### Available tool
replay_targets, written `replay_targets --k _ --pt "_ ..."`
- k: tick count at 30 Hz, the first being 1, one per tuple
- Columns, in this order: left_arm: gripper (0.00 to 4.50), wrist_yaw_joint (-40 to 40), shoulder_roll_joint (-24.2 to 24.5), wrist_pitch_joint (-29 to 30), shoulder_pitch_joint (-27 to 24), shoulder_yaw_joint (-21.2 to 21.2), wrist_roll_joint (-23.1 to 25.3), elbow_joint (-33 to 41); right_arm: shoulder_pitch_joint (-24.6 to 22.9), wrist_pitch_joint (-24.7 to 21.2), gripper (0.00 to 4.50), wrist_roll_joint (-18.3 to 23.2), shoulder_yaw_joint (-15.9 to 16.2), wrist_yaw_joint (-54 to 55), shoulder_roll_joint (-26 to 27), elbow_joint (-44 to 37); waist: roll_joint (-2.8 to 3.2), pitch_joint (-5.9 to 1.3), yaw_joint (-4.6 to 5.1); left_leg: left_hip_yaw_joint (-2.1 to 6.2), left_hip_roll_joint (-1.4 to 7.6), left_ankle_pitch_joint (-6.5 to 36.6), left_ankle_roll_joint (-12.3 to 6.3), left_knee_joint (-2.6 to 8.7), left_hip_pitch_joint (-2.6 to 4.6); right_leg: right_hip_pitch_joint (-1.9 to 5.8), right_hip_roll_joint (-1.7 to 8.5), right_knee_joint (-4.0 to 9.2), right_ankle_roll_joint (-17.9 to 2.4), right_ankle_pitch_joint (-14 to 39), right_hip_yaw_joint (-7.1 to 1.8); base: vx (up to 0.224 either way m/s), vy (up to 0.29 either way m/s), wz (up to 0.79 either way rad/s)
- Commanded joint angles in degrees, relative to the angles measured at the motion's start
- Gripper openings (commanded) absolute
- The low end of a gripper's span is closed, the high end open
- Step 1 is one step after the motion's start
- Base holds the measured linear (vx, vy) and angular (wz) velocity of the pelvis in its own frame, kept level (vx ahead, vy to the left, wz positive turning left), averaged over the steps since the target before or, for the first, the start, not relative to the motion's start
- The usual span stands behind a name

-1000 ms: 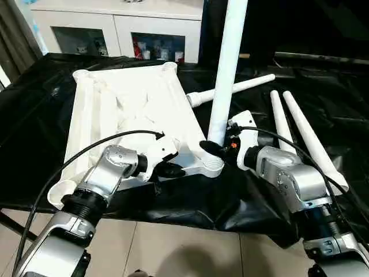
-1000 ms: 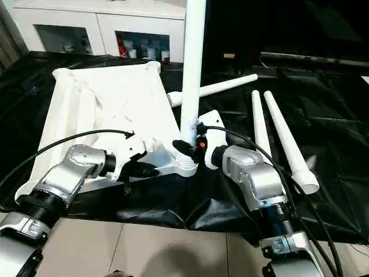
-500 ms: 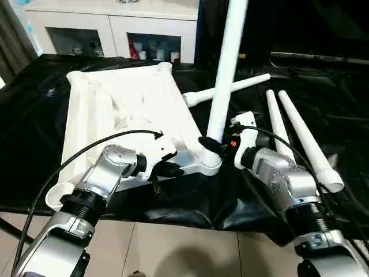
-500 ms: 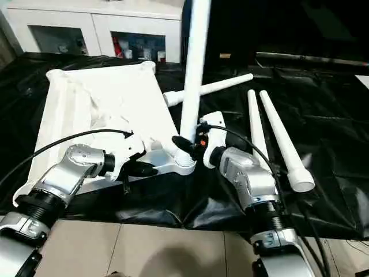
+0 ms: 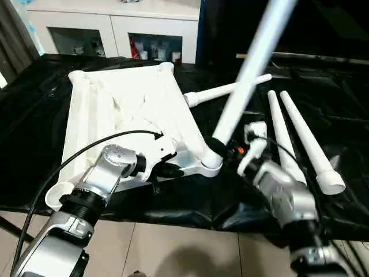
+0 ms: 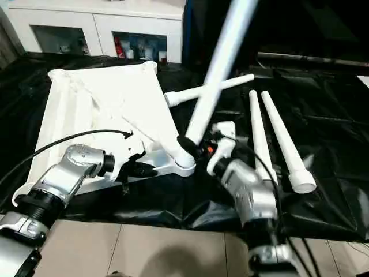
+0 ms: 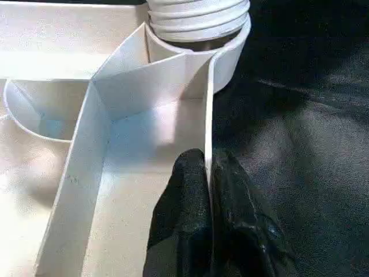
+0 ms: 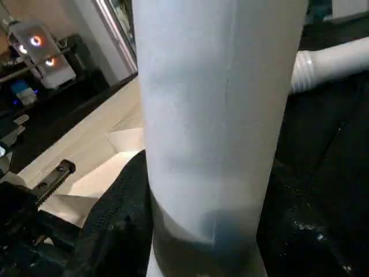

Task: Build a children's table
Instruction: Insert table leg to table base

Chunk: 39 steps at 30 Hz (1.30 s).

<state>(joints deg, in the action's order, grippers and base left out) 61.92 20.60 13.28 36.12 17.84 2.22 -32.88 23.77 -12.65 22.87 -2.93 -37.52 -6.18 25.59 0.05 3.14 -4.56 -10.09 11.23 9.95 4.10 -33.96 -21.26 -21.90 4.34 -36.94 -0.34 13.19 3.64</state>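
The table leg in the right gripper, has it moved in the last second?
Yes. The leg stood nearly upright in the corner socket; now it leans to the robot's right, its top over the loose legs, held by the right gripper.

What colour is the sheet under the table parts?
Glossy black; the sheet shows best in the left eye view.

Both silver forearms reach forward, left pincer (image 7: 209,173) pinched shut, right pincer (image 5: 223,147) clamped half-wide.
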Motion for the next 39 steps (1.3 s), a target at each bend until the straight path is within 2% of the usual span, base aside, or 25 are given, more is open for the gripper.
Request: replay_targets --k 1,7,8,10,13,15,17,20,22,23,24,25,26,27,28,30,31,32,33,34,37,39 --pt "0.00 -0.82 0.94 -0.40 2.27 -1.10 0.21 -1.06 -3.35 1.88 1.91 -1.29 -0.86 0.81 0.35 4.80 0.98 -3.67 -0.35 0.82 2.02 13.32 0.38 4.30 0.74 2.36 4.25 5.13 -14.02 4.84 -2.91 0.000 0.000 0.00" --pt "0.00 -1.00 0.73 -0.31 2.29 -1.18 0.10 -1.13 -5.00 6.19 1.90 -1.05 -1.75 0.37 1.46 6.09 1.07 -3.52 -0.41 0.89 2.10 14.83 0.44 4.52 0.81 2.33 4.19 5.28 -14.19 5.58 -2.91 0.000 0.000 0.00" --pt "0.00 -1.00 0.74 -0.39 2.21 -1.19 0.10 -1.15 -5.30 6.96 1.90 -1.14 -1.88 0.37 1.65 6.28 1.49 -3.53 -0.42 0.95 2.11 15.02 0.53 4.52 0.82 2.30 4.22 5.23 -14.19 5.66 -2.92 0.000 0.000 0.00" --pt "0.00 -1.05 0.71 -0.63 2.19 -1.21 0.09 -1.43 -5.79 8.53 1.90 -1.39 -2.05 0.44 1.92 6.63 1.33 -3.51 -0.36 0.95 2.09 15.15 0.44 4.58 0.75 2.38 4.12 5.25 -14.22 5.14 -2.91 0.000 0.000 0.00" --pt "0.00 -1.30 0.55 -0.99 2.25 -1.16 0.21 -1.93 -7.02 12.84 1.90 -4.69 -0.13 0.58 1.18 7.15 1.36 -3.40 -0.38 0.88 2.06 15.80 0.43 4.57 0.74 2.22 4.20 5.53 -14.00 6.89 -2.93 0.000 0.000 0.00" --pt "0.00 -1.49 0.51 -1.21 2.23 -1.11 0.35 -2.00 -7.78 14.45 1.89 -6.62 1.63 0.46 0.64 6.44 1.17 -3.29 -0.42 0.89 2.07 16.01 0.43 4.69 0.78 2.18 4.18 5.74 -13.52 8.33 -2.96 0.000 0.000 0.00" --pt "0.00 -1.65 0.45 -1.37 2.19 -1.05 0.48 -2.06 -8.27 15.27 1.89 -8.02 3.09 0.27 0.14 5.28 1.28 -3.35 -0.41 0.93 2.13 15.50 0.35 4.73 0.77 2.23 4.12 5.61 -13.19 7.94 -3.00 0.000 0.000 0.00" --pt "0.00 -1.92 0.20 -1.94 1.94 -0.79 0.72 -2.36 -8.31 14.95 1.89 -8.94 4.50 -0.22 -0.63 3.46 0.77 -3.37 -0.25 0.81 2.13 14.87 -0.29 4.72 0.79 2.25 4.04 5.63 -13.16 7.14 -3.05 0.000 0.000 0.00" --pt "0.00 -2.12 0.13 -2.43 2.00 -0.60 1.00 -2.78 -8.02 14.69 1.89 -9.47 5.06 -0.27 -1.02 3.11 0.96 -3.29 -0.28 0.82 2.10 15.00 -0.42 4.75 0.78 2.19 4.06 5.73 -12.93 8.03 -3.04 0.000 0.000 0.00" --pt "0.00 -2.24 0.07 -2.63 1.99 -0.52 1.13 -2.95 -7.83 14.74 1.89 -9.78 5.42 -0.61 -1.29 3.04 0.44 -3.25 -0.17 0.74 2.11 15.07 -0.58 4.76 0.75 2.19 4.10 5.88 -12.72 8.74 -3.10 0.000 0.000 0.00" --pt "0.00 -2.32 0.04 -2.75 2.00 -0.49 1.18 -3.06 -7.71 14.62 1.89 -9.82 5.59 -0.85 -1.40 2.96 0.62 -3.30 -0.29 0.82 2.09 14.74 -0.62 4.74 0.74 2.26 4.18 5.78 -12.68 8.90 -3.09 0.000 0.000 0.00" --pt "0.00 -2.70 -0.11 -3.22 2.02 -0.34 1.45 -3.44 -6.90 13.44 1.89 -10.20 6.62 -2.12 -2.18 2.48 0.23 -3.21 -0.23 0.74 2.11 14.43 -0.84 4.76 0.69 2.19 4.12 5.87 -12.40 9.47 -3.09 0.000 0.000 0.00" --pt "0.00 -2.81 -0.14 -3.39 2.07 -0.30 1.55 -3.58 -6.34 12.88 1.89 -10.34 6.97 -2.58 -2.47 2.48 0.10 -3.21 -0.26 0.76 2.10 14.01 -1.07 4.74 0.67 2.24 4.11 5.86 -12.13 10.03 -3.07 0.000 0.000 0.00" --pt "0.00 -2.83 -0.15 -3.43 2.07 -0.29 1.57 -3.60 -6.17 12.68 1.89 -10.38 7.04 -2.64 -2.54 2.54 0.25 -3.19 -0.28 0.75 2.11 13.99 -1.12 4.74 0.70 2.17 4.12 5.88 -12.07 10.34 -3.08 0.000 0.000 0.00" --pt "0.00 -2.96 -0.20 -3.60 2.07 -0.23 1.68 -3.64 -5.16 11.51 1.89 -10.57 7.37 -2.96 -2.93 2.93 -0.18 -3.11 -0.19 0.71 2.09 14.03 -1.27 4.75 0.66 2.13 4.14 5.99 -11.82 11.40 -3.10 0.000 0.000 0.00" --pt "0.00 -2.90 -0.16 -3.93 2.03 -0.10 1.78 -3.56 -3.44 10.72 1.89 -10.52 7.54 -3.78 -3.26 3.92 -0.45 -3.08 -0.20 0.69 2.12 13.93 -1.23 4.76 0.63 2.04 4.25 6.11 -11.33 12.87 -3.12 0.000 0.000 0.00" --pt "0.00 -2.76 -0.09 -4.21 1.94 0.06 1.87 -3.39 -2.97 9.99 1.89 -10.29 7.59 -4.16 -3.40 4.07 -0.77 -2.98 -0.11 0.67 2.13 14.31 -1.13 4.84 0.60 1.99 4.27 6.29 -10.88 14.33 -3.11 0.000 0.000 0.00" --pt "0.00 -2.51 0.01 -4.59 1.93 0.21 1.97 -3.41 -2.16 9.58 1.89 -10.49 7.80 -4.63 -3.63 4.59 -0.51 -2.99 -0.17 0.74 2.20 14.67 -0.96 4.88 0.76 1.87 4.37 6.35 -10.58 15.51 -3.14 0.000 0.000 0.00" --pt "0.00 -2.37 0.07 -4.71 1.89 0.28 2.01 -3.36 -1.68 9.47 1.89 -10.57 7.90 -5.00 -3.77 4.94 -0.49 -2.97 -0.11 0.78 2.22 14.90 -0.90 4.89 0.71 1.83 4.42 6.42 -10.51 15.83 -3.16 0.000 0.000 0.00" --pt "0.00 -1.78 0.37 -5.19 1.74 0.54 2.18 -3.23 0.33 8.80 1.89 -10.73 8.42 -6.78 -4.33 6.48 -0.95 -2.96 0.01 0.82 2.25 15.04 -0.81 4.97 0.65 1.89 4.33 6.37 -10.30 16.18 -3.07 0.000 0.000 0.00" --pt "0.00 -1.14 0.70 -5.45 1.59 0.57 2.13 -2.93 2.27 7.06 1.89 -10.65 9.43 -9.53 -5.22 7.90 -0.83 -2.94 0.23 0.77 2.26 15.05 -0.74 4.91 0.75 1.68 4.33 6.37 -10.65 15.84 -3.13 0.000 0.000 0.00" --pt "0.00 -0.48 0.87 -5.62 1.60 0.58 2.07 -2.81 3.18 6.29 1.89 -11.14 10.36 -12.28 -6.10 9.04 -1.13 -3.03 0.25 0.73 2.23 14.66 -0.92 4.80 0.69 1.80 4.38 6.28 -10.87 14.94 -3.15 0.000 0.000 0.00"
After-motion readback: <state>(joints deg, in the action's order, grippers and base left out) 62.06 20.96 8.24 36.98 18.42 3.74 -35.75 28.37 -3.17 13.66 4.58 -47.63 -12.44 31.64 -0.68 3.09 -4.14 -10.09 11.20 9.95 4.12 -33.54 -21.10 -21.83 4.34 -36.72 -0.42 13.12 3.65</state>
